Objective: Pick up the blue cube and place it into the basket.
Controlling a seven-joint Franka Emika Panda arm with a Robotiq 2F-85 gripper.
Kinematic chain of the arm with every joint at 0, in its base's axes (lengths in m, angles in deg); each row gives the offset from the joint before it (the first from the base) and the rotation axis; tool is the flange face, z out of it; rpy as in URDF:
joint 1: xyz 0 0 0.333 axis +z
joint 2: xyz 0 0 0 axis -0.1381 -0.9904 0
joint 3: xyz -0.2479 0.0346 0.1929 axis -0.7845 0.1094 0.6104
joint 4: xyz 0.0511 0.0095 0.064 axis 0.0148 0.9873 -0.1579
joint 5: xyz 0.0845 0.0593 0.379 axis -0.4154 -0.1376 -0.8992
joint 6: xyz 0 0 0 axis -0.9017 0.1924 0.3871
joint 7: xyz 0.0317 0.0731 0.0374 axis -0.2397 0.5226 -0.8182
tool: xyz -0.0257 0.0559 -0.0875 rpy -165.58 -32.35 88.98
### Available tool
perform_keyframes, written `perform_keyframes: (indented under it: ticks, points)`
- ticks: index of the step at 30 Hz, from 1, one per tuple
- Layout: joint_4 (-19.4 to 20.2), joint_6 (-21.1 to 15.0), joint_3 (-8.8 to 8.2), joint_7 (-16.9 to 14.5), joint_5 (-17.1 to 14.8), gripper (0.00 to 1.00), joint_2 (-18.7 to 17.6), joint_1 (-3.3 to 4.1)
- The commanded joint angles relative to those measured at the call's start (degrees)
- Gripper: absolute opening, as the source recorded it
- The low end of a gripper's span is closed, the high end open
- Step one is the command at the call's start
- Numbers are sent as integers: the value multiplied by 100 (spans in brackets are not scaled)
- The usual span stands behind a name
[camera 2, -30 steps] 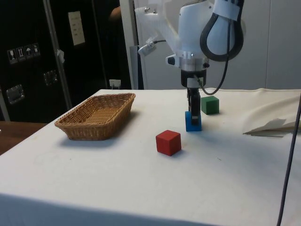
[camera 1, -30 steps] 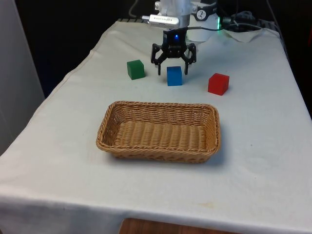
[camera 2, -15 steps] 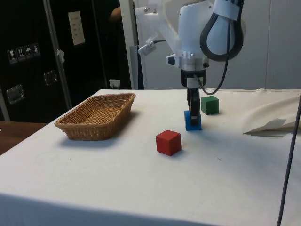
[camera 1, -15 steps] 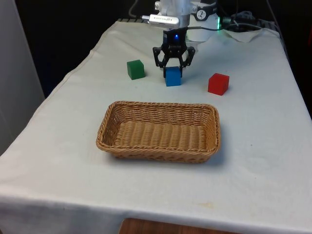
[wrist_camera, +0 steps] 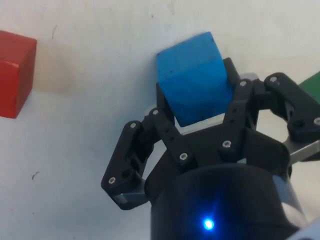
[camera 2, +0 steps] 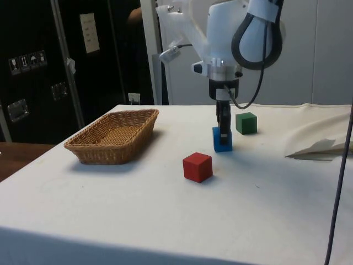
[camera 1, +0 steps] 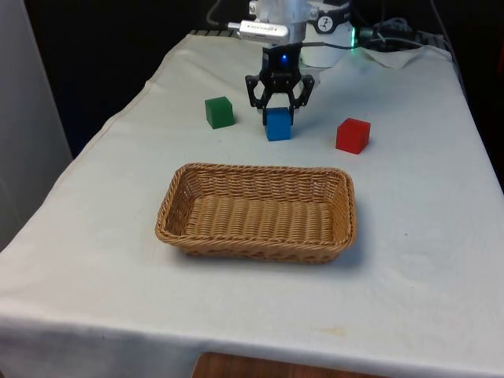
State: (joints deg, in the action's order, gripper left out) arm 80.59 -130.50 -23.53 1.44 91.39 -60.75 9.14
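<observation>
Fingers of the black gripper (camera 1: 277, 110) pinch the blue wooden cube (camera 1: 277, 124), between green cube (camera 1: 219, 112) and red cube (camera 1: 352, 135); woven wicker basket (camera 1: 256, 246) sits apart.

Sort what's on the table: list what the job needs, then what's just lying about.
Needed:
- blue cube, gripped in the hand
- basket, where the cube goes

Lying about:
- green cube
- red cube

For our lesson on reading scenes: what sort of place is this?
Probably a robotics lab bench: the arm's end effector grips a blue cube over a white-clothed table beside a wicker basket.
</observation>
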Motion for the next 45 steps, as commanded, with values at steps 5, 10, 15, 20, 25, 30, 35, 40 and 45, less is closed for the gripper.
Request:
perform_keyframes:
  ticks: [5,10,15,20,25,30,35,40,45]
  points:
    - [-120,327,-11,0,17,1,212,-6]
    - [-258,550,6,-6,-6,1,332,0]
    - [-453,768,17,-17,-23,1,401,0]
    - [-653,991,23,-29,-29,1,453,0]
    - [-785,1077,11,-6,6,1,458,0]
    - [-1106,1415,29,-34,-46,1,476,6]
    - [-1352,1610,34,-29,-52,1,464,6]
    - [-1581,1793,40,-29,-52,1,441,6]
    - [-1828,1988,40,-29,-52,1,418,11]
